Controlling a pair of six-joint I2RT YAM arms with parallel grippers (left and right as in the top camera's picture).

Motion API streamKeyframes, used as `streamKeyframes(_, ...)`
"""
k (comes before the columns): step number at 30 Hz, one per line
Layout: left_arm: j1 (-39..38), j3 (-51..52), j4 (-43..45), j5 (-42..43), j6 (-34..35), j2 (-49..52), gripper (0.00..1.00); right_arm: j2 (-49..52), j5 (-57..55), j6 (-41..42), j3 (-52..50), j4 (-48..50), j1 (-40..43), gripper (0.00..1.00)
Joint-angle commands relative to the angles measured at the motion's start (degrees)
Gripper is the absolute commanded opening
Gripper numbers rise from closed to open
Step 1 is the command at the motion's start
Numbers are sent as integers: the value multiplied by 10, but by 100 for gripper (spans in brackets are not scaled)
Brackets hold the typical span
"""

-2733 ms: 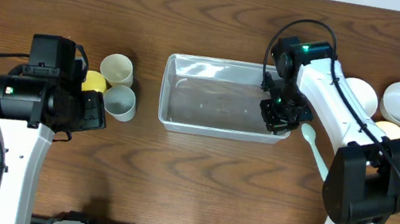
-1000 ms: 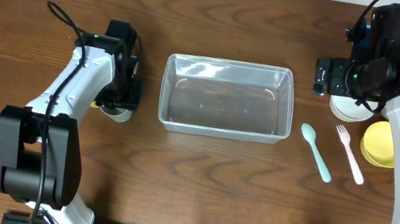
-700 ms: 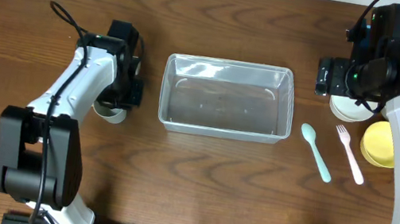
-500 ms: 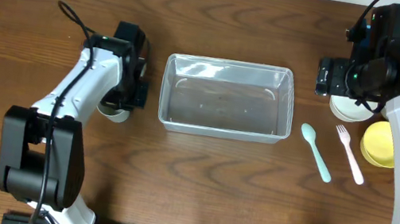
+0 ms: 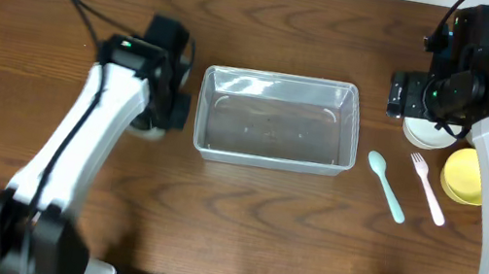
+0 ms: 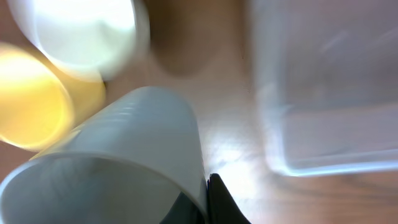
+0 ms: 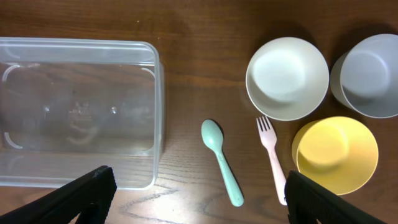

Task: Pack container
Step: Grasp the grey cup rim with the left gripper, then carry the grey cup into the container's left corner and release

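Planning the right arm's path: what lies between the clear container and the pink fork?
Only the mint-green spoon lies between the container and the pink fork, touching neither. The right wrist view shows it clearly.

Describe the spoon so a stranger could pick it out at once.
Start at the clear rectangular plastic tub in the middle of the wooden table. Just past its right-hand short end lie two utensils. It is the mint-green plastic spoon, nearer the tub; the pale pink fork beside it has tines.
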State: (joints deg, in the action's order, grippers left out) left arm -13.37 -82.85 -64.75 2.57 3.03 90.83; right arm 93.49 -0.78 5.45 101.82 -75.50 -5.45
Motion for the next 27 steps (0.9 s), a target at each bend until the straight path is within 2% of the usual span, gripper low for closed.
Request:
streamKeyframes(1,-38,-70,3,-2,-7,-45,6,2,-7,3,-3,-1,3,89)
streamKeyframes(5,-87,-97,46,-2,-37,-32,6,2,-7,10,-3,2,3,90)
streamKeyframes(10,-123,-97,91,0,-45,30,6,2,-7,14,-3,3,3,92)
streamKeyframes(15,-126,-97,114,32,-46,107,6,2,-7,14,-3,3,3,92)
streamKeyframes(27,-126,-97,135,28,-61,233,6,2,-7,14,-3,3,3,92)
